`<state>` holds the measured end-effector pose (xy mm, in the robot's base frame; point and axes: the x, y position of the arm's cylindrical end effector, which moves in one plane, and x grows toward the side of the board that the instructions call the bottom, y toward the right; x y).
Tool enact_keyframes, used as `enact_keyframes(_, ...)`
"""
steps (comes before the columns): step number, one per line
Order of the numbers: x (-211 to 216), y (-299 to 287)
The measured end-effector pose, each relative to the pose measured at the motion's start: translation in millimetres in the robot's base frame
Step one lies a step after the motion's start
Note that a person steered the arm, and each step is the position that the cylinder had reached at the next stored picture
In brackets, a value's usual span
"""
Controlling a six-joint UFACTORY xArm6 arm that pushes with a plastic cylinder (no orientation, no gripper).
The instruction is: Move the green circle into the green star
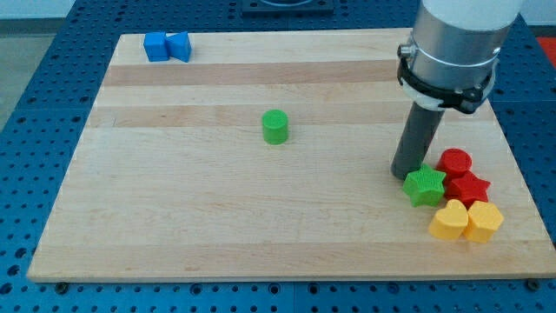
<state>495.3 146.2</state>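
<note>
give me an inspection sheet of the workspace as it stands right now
surface: pale wooden board on a blue perforated table
job's things: green circle block mid-board, apart from green star block at the view's right
clutter: two blue blocks top left; red circle block, red star block, two yellow blocks clustered by the green star
grippers: my tip just left of the green star; contact unclear
cables: nothing seen
surroundings: nothing seen

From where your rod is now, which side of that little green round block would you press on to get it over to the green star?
I can't grip, only push. I'd touch the green circle on its side facing the view's left, since the green star lies toward the view's right and slightly lower. My tip sits beside the star, so it must circle around first.
</note>
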Motion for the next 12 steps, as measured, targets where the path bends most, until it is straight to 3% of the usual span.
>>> enact_keyframes(1, -7.1, -1.9)
enact_keyframes(3, -110.3, -41.0)
enact_keyframes(4, -151.4, -79.5)
enact_keyframes(5, -162.0, -133.9)
enact_keyframes(8, -113.9, -238.1)
enact_keyframes(10, -98.8, -227.8)
enact_keyframes(12, -98.2, -178.6)
